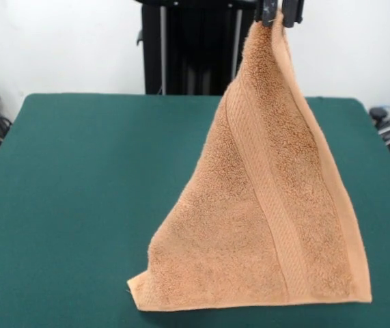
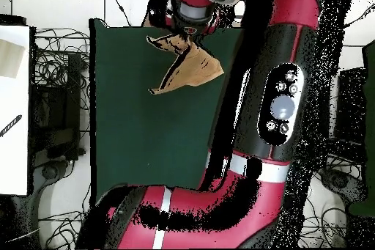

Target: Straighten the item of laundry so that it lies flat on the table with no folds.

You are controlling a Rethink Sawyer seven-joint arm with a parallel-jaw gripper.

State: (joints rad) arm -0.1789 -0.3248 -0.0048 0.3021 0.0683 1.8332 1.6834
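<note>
**Operator:** Where is your gripper, and what is it doing?

**Arm:** In the front view my gripper [image 1: 279, 15] shows only as two black finger tips at the top edge, near one o'clock. They are pinched together on the top corner of the small peach-orange terry-cloth towel [image 1: 266, 212], so I am clamped on it.

**Operator:** And the towel itself?

**Arm:** It hangs straight down from my fingers toward six o'clock and widens into a tall triangle. Its bottom hem lies along the near edge of the large dark green felt-topped table [image 1: 78, 198], and its lower left corner, at about seven o'clock from my gripper, curls up a little. The woven band stripe [image 1: 266, 198] runs slantwise from just under my fingers down toward the lower right. The towel is lifted and draped, not flat.

**Operator:** What does the overhead view add?

**Arm:** There my red and black arm [image 2: 253, 115] crosses the right side of the table [image 2: 146, 130], and my gripper [image 2: 187, 31] sits at twelve o'clock. The towel [image 2: 192, 67] spreads out from under my wrist toward six and seven o'clock, its point reaching toward the table's middle. From above I cannot tell how my fingers stand, since the wrist hides them.
</note>
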